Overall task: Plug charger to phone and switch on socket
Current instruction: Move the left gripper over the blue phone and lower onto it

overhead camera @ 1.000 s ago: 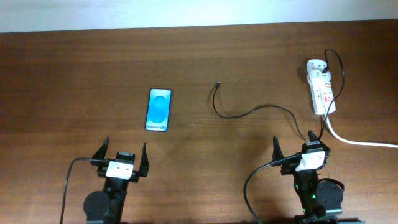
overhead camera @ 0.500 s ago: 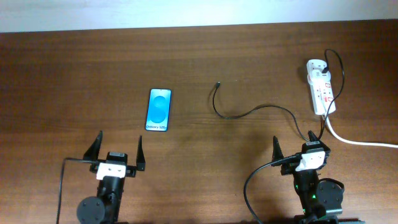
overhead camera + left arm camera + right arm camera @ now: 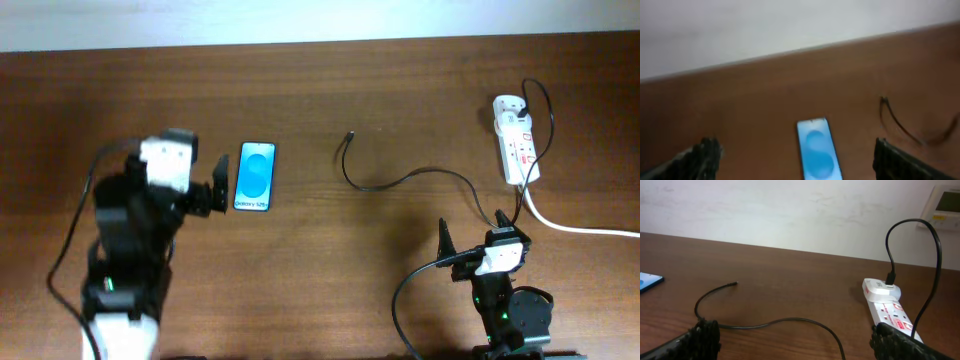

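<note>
The phone [image 3: 256,176] lies flat with its blue screen up, left of the table's centre. It also shows in the left wrist view [image 3: 819,150] and at the left edge of the right wrist view [image 3: 647,281]. My left gripper [image 3: 185,180] is open and empty, raised just left of the phone. The charger [image 3: 400,180] is a thin black cable; its free plug tip [image 3: 349,135] lies on the wood right of the phone. The socket [image 3: 518,145] is at the far right. My right gripper [image 3: 472,240] is open and empty [image 3: 800,342], near the front edge.
A white adapter [image 3: 508,104] sits at the socket's far end with the black cable looping from it [image 3: 920,235]. A thick white cord [image 3: 580,228] runs from the socket off the right edge. A white wall with a small panel [image 3: 946,202] lies behind the table.
My left arm has risen from the front edge and swung forward to the phone's left side. The right arm, the phone, the charger and the socket have not moved.
</note>
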You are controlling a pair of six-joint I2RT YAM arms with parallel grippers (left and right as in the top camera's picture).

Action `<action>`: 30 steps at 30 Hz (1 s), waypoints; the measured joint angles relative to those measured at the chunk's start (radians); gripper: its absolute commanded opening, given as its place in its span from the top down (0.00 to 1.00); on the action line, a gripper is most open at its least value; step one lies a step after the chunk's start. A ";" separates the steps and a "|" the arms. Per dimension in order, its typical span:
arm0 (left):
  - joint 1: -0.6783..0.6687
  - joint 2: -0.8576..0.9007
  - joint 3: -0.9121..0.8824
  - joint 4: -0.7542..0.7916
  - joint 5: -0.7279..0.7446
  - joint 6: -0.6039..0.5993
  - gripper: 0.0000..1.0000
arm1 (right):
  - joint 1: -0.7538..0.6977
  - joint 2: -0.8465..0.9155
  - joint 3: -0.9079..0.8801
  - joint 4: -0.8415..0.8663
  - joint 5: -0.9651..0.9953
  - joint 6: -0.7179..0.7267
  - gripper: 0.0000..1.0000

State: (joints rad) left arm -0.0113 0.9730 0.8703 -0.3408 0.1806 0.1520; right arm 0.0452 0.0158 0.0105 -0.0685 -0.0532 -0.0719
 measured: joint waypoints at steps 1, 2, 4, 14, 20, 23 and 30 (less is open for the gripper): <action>0.000 0.089 0.093 -0.067 0.011 0.000 0.01 | 0.000 0.000 0.000 0.000 0.000 0.000 0.02; 0.000 0.187 0.191 -0.137 0.018 0.000 0.01 | 0.000 0.000 0.000 0.000 0.000 0.000 0.02; 0.000 0.329 0.346 -0.261 0.032 0.000 0.01 | 0.000 0.000 0.000 0.000 0.000 0.000 0.01; -0.022 0.906 0.940 -0.742 0.074 0.000 0.01 | 0.000 0.000 0.000 0.000 0.000 0.000 0.01; -0.027 0.998 0.942 -0.722 0.100 0.000 0.01 | 0.000 0.000 0.000 0.000 0.000 0.000 0.02; -0.034 1.040 0.948 -0.716 0.067 -0.057 0.01 | 0.000 0.000 0.000 0.000 0.000 0.000 0.01; -0.133 1.203 0.953 -0.732 -0.006 -0.109 0.00 | 0.000 0.000 0.000 0.010 0.000 0.000 0.02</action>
State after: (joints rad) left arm -0.1440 2.1761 1.8236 -1.0729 0.1749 0.0433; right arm 0.0456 0.0158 0.0105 -0.0586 -0.0528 -0.0723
